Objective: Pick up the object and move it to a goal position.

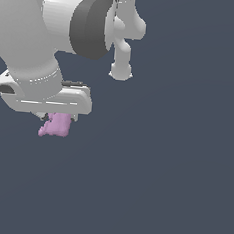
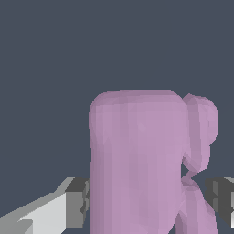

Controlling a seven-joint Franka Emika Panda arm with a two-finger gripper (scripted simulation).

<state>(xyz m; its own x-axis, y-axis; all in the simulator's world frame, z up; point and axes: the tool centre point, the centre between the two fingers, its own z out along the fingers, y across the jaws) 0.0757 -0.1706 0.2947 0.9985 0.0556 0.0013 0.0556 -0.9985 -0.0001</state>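
The object [image 1: 55,125] is a small pink-lilac lumpy piece sitting directly under the white gripper [image 1: 59,117] in the exterior view, left of centre. Only its lower part shows below the hand. In the wrist view the object [image 2: 137,164] fills the space between the two grey fingers [image 2: 77,201]. One pad lies against its flat side and the other finger meets its knobbly lobe [image 2: 201,132]. The gripper [image 2: 148,201] is shut on the object. I cannot tell whether the object rests on the surface or hangs above it.
The surface is plain dark blue-grey [image 1: 173,184] with nothing else on it. The white arm's links [image 1: 57,23] fill the upper left of the exterior view above the hand.
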